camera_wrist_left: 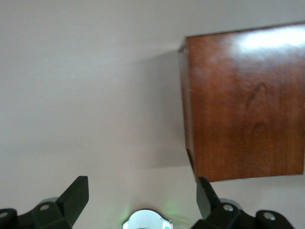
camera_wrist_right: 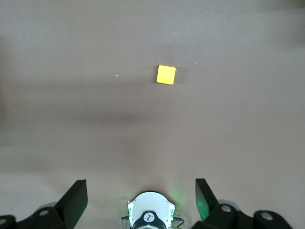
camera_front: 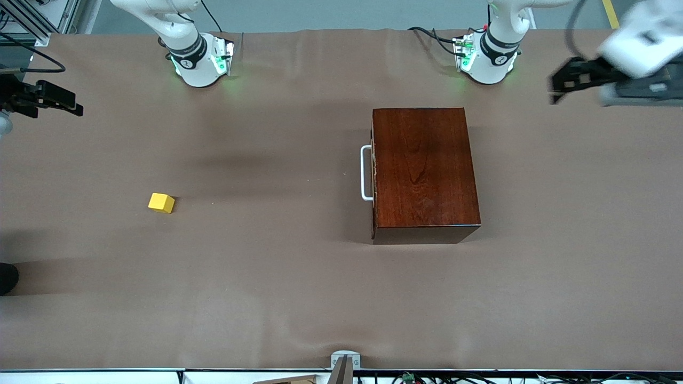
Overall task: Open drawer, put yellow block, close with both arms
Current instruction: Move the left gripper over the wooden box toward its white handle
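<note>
Drawer's shut in the wooden box (camera_front: 424,173) and the yellow block (camera_front: 161,202) sits well apart toward the right arm's end, so with both the left gripper (camera_wrist_left: 143,195) and right gripper (camera_wrist_right: 141,193) spread wide up high, I'd hook the white handle (camera_front: 366,173) square-on first.

Glossy wood box (camera_front: 424,170) (matt cloth table (camera_front: 267,277))
</note>
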Available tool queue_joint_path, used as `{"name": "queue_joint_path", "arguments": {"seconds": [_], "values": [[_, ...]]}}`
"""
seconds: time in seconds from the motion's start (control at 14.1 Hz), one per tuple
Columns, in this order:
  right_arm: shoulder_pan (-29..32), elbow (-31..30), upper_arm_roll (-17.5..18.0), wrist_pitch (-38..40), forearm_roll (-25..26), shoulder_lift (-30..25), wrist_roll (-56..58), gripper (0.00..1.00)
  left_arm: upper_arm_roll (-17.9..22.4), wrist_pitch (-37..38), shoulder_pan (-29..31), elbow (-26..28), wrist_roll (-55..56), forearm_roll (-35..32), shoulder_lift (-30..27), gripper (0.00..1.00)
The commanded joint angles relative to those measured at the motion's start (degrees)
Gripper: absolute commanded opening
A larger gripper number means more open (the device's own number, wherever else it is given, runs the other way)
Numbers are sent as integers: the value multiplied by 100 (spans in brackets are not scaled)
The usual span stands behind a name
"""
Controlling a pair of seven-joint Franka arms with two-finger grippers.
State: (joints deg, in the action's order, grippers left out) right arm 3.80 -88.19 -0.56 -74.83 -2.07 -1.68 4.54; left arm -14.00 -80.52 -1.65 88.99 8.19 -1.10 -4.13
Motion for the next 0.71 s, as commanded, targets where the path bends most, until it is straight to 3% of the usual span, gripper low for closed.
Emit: {"name": "queue_joint_path", "arguments": {"seconds": [0.0,0.21,0.5,0.64], "values": [[-99,-23,-102,-40,-74,-96,-24,100,-794,54,-29,-259,637,-188,507,100],[-108,-14,-111,-58,-74,-96,-15,100,-1569,27,-492,-741,1727,-924,1333,100],[-99,-14,-155,-110,-74,-70,-6,100,-1545,10,-1880,-1453,3063,-1751,2432,100],[-99,-5,-190,-111,-57,-70,38,100,-1501,-217,-2260,-1639,3198,-1937,2793,100]]}}
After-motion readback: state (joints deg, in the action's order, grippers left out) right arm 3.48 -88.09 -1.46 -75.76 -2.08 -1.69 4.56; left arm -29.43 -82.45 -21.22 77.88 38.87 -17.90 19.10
